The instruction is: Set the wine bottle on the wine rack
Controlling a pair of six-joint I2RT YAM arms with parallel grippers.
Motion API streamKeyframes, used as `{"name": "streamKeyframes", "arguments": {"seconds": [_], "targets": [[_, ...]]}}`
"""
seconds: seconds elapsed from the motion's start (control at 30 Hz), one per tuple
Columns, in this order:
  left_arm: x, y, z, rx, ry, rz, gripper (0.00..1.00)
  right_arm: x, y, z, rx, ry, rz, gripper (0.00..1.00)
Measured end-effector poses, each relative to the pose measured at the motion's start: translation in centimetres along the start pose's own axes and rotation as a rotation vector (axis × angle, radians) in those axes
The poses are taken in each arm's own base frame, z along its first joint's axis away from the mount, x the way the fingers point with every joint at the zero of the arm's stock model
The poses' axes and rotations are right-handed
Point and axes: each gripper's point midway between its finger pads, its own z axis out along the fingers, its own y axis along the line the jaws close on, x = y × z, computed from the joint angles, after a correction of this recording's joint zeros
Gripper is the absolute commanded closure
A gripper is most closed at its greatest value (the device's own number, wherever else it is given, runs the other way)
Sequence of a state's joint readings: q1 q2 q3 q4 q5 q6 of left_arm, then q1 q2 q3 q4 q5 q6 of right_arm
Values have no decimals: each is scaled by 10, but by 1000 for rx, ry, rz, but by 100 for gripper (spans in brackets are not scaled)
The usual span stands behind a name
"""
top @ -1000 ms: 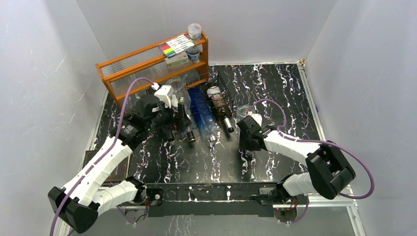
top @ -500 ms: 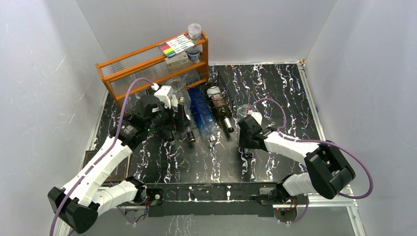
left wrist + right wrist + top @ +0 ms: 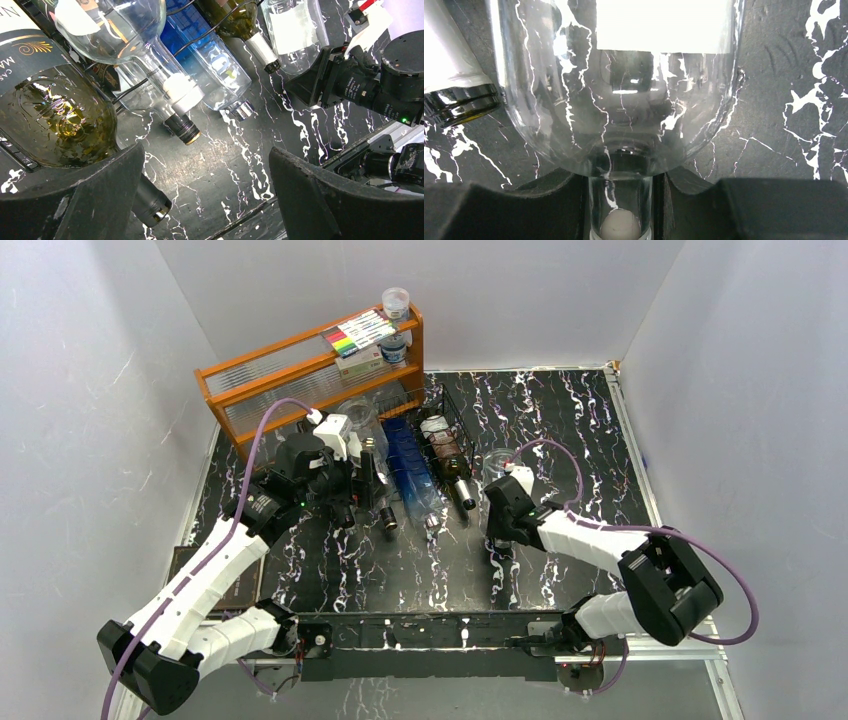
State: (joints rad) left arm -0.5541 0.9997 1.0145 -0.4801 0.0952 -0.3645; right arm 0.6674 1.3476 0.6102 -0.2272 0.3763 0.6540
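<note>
The step in hand is the grasp. The right hand [image 3: 621, 187] is clenched on the neck of the clear glass wine bottle [image 3: 619, 100] with a white label, its black fingers pressed flush to the glass on both sides. The bottle lies flat on the black marbled surface [image 3: 560, 430], body toward 12 o'clock and neck toward 6 o'clock. It sits just beside the 3 o'clock end of the low black wire wine rack [image 3: 455, 420], not in a cradle. The rack already carries a blue glass bottle [image 3: 408, 465] and, nearest the clear one, a dark brown bottle [image 3: 447, 455]. The left hand [image 3: 205, 192] hangs released, fingers wide, by the rack's 9 o'clock end, holding nothing. The next move, as I judge it, calls for a lift by the neck firm enough that the heavy body does not droop. The bottle then has to swing toward 9 o'clock over the upright wire end and settle into a free cradle; which one is free I cannot tell.
</note>
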Motion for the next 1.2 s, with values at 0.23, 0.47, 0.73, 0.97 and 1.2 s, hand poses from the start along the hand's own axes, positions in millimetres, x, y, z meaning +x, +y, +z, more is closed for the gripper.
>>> {"name": "streamKeyframes", "arguments": {"seconds": [0.23,0.47,0.73,0.97,1.2], "targets": [[0,2,0,-10,-3,5,5,-4,-1,0,-21,-53,18,100],[1,3,-1,-14,3,6,5,0,-4,-4,-54,-89,30,100],[-1,5,-3,-30,0,13,4,2,-7,-7,-76,-116,41,100],[-3,5,-6,-31,-10,14,4,7,-14,-13,-95,-149,57,100],[-6,4,-7,-30,-14,15,4,8,-17,-15,-132,-205,71,100]]}}
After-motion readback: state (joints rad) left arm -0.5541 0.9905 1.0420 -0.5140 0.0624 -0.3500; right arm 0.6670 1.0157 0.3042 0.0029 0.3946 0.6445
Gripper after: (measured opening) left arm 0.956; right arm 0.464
